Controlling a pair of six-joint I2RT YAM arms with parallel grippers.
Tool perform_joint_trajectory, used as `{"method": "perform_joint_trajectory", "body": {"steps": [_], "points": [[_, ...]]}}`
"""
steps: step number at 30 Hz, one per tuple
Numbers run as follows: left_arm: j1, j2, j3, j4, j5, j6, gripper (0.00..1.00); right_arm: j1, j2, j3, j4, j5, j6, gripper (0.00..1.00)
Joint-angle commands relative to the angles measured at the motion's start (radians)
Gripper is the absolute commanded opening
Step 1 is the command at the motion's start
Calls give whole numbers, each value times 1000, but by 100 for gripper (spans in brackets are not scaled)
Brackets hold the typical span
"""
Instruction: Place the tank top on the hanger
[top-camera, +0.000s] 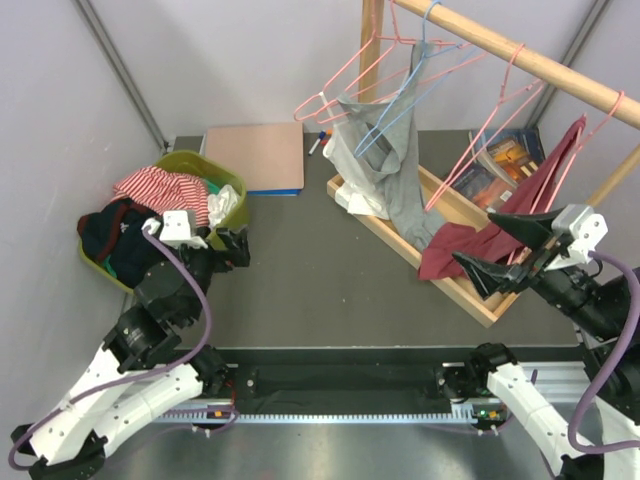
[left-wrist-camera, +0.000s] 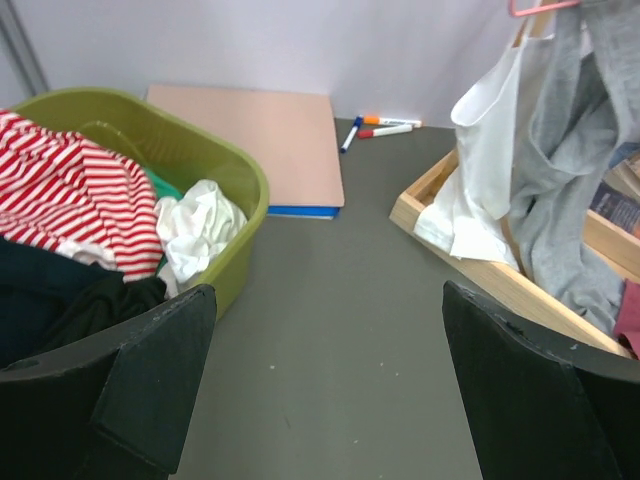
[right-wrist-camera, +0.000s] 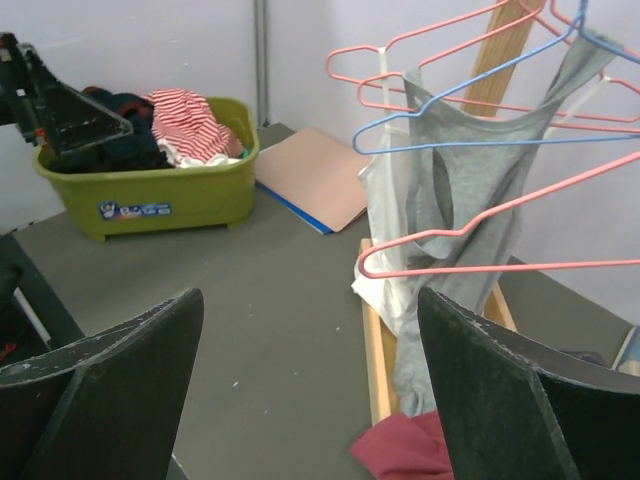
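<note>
The maroon tank top (top-camera: 545, 185) hangs from a pink wire hanger (top-camera: 598, 118) at the right end of the wooden rod. Its lower end (right-wrist-camera: 410, 450) drapes over the wooden tray's front wall. My right gripper (top-camera: 503, 250) stands open just in front of that hanging cloth, with nothing between its fingers. The right wrist view shows the gripper (right-wrist-camera: 310, 300) open over bare table, the maroon cloth low beside the right finger. My left gripper (top-camera: 235, 245) is open and empty beside the green basket, and its wrist view shows it (left-wrist-camera: 325, 290) above bare table.
A green basket (top-camera: 228, 182) holds a red-and-white striped cloth (top-camera: 160, 188) and dark clothes. A wooden tray (top-camera: 470, 290) lies under the rod (top-camera: 520, 55). A grey garment (top-camera: 390, 175) hangs on a light blue hanger. More pink hangers, a pink board (top-camera: 258, 155) and markers (top-camera: 320, 140) are behind.
</note>
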Motion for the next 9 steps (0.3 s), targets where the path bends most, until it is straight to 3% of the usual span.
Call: {"method": "perform_joint_trajectory", "body": {"steps": [1, 9], "points": [[3, 14, 15, -48, -76, -52, 99, -7, -3, -16, 65, -71, -9, 87], [3, 35, 9, -50, -69, -25, 99, -7, -30, -77, 77, -45, -17, 88]]}}
